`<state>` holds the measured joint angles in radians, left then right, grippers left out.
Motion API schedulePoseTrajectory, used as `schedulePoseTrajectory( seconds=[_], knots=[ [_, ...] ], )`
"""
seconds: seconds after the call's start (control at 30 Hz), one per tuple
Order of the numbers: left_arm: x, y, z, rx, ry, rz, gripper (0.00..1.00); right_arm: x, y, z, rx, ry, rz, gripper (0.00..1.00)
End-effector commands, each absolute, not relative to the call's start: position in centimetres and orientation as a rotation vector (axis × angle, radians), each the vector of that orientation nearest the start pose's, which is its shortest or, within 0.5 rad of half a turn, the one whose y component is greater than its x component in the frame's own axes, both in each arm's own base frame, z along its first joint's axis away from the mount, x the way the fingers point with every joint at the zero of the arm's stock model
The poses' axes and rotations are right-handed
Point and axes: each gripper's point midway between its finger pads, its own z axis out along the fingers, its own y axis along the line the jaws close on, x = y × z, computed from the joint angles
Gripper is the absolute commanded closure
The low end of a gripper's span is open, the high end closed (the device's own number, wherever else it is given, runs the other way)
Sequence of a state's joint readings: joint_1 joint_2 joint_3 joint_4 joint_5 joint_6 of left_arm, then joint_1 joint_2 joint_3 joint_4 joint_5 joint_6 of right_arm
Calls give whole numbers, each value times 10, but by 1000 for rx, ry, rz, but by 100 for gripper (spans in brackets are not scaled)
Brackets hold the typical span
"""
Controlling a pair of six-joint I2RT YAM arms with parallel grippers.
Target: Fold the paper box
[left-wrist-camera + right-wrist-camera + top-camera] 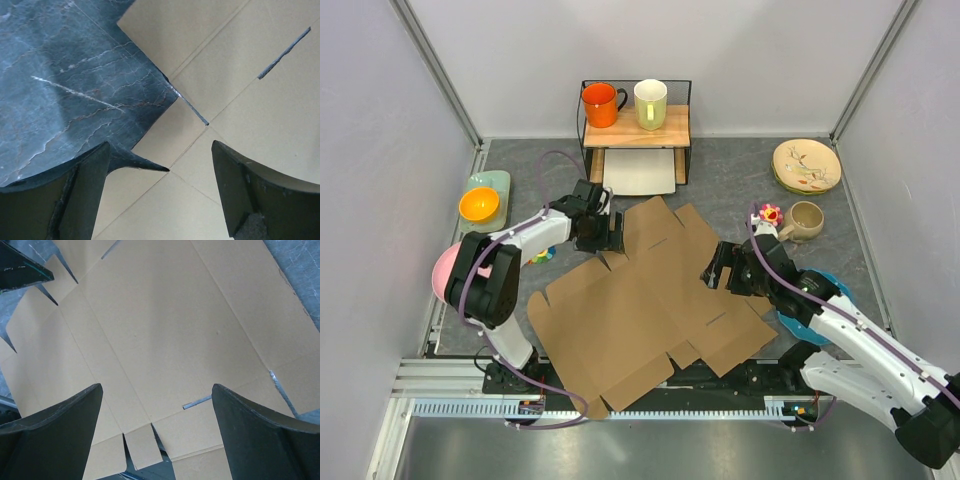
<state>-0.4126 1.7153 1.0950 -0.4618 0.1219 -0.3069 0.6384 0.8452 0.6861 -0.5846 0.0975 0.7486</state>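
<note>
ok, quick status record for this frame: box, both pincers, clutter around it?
box: paper box lying flat and unfolded on the table
left pincer: open, over a notch at the box's far left edge, holding nothing
right pincer: open, over the box's right side, holding nothing
shelf: orange mug and pale mug on top
other clutter: plate and beige cup far right; orange bowl at left
</note>
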Motion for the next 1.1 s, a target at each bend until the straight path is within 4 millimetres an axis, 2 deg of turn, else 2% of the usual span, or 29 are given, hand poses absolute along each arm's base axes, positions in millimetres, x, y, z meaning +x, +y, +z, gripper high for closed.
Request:
schedulePoseTrajectory(
  seconds=[0.0, 0.1, 0.27, 0.4, 0.5, 0.53, 0.6, 0.63, 0.83, 0.9, 0.97, 1.0, 1.03, 1.07],
  knots=[
    [326, -194, 40, 297, 2658, -507, 12, 210, 168, 152, 135, 2356, 579, 2],
    [321, -198, 38, 319, 2641, -556, 17, 212, 169, 153, 128, 2355, 574, 2],
    [316, -206, 43, 346, 2602, -632, 31, 213, 169, 153, 124, 2348, 568, 2],
    [314, -206, 40, 322, 2602, -642, 36, 214, 169, 154, 124, 2343, 569, 2],
    [309, -206, 41, 308, 2582, -662, 48, 217, 171, 157, 119, 2334, 575, 2],
    [305, -205, 39, 301, 2584, -666, 55, 217, 171, 158, 119, 2334, 573, 2],
    [307, -206, 51, 301, 2529, -680, 65, 220, 172, 162, 109, 2326, 569, 2],
    [302, -204, 49, 299, 2527, -679, 74, 223, 173, 168, 108, 2313, 570, 2],
    [295, -192, 74, 256, 2412, -654, 92, 237, 173, 188, 110, 2267, 536, 2],
    [289, -186, 79, 222, 2389, -638, 98, 243, 171, 192, 127, 2251, 512, 2],
    [285, -181, 82, 153, 2380, -633, 98, 248, 172, 198, 139, 2238, 503, 2],
    [279, -175, 77, 116, 2392, -618, 98, 250, 172, 200, 146, 2232, 501, 2],
    [277, -176, 87, 72, 2359, -646, 98, 252, 171, 202, 162, 2225, 493, 2],
    [274, -175, 87, 51, 2355, -653, 98, 254, 170, 203, 178, 2223, 486, 2]
  ],
)
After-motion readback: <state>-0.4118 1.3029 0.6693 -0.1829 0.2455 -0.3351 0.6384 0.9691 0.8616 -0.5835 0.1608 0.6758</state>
